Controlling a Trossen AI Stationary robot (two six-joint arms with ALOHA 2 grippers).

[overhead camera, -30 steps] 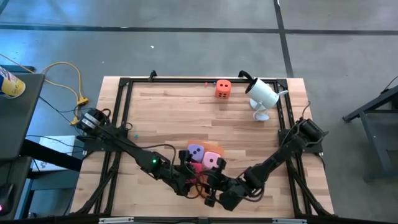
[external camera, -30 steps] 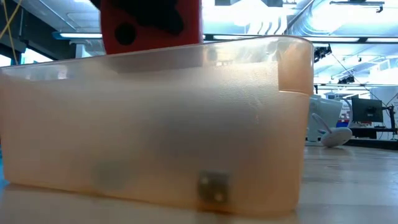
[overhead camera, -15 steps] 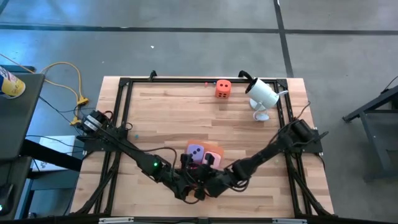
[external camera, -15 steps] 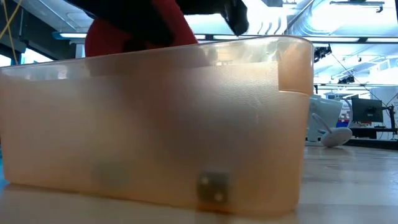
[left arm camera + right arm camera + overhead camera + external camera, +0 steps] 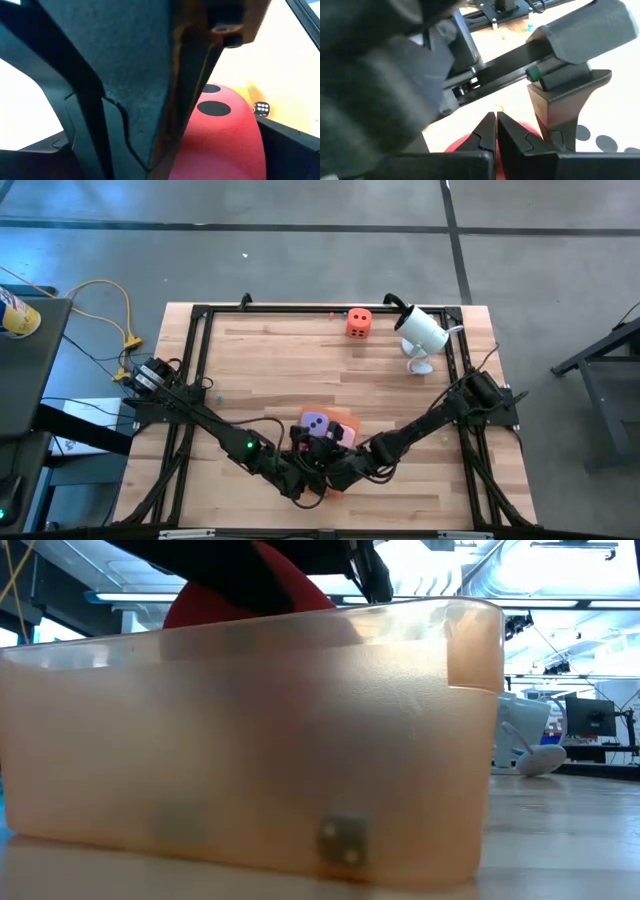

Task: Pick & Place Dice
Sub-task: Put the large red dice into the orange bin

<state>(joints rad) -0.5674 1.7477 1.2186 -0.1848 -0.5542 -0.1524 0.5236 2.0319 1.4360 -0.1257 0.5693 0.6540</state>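
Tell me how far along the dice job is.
Done: the purple die lies in the orange bin. Now: the left gripper is open by the red die at the bin's rim, right gripper alongside. Left: the orange die sits far across the table by the white camera.

Your two arms are matte black throughout, built of slim jointed links that thicken at the elbows. Left arm (image 5: 205, 418): a small green light glows on its forearm; a round silvery-black joint housing sits at its base. Right arm (image 5: 440, 418): a blocky black housing at its base. Right tool (image 5: 496, 131): two black fingers with stepped, angular tips. Left tool (image 5: 560, 107): chunky moulded black body with a small green mark near the finger mount.
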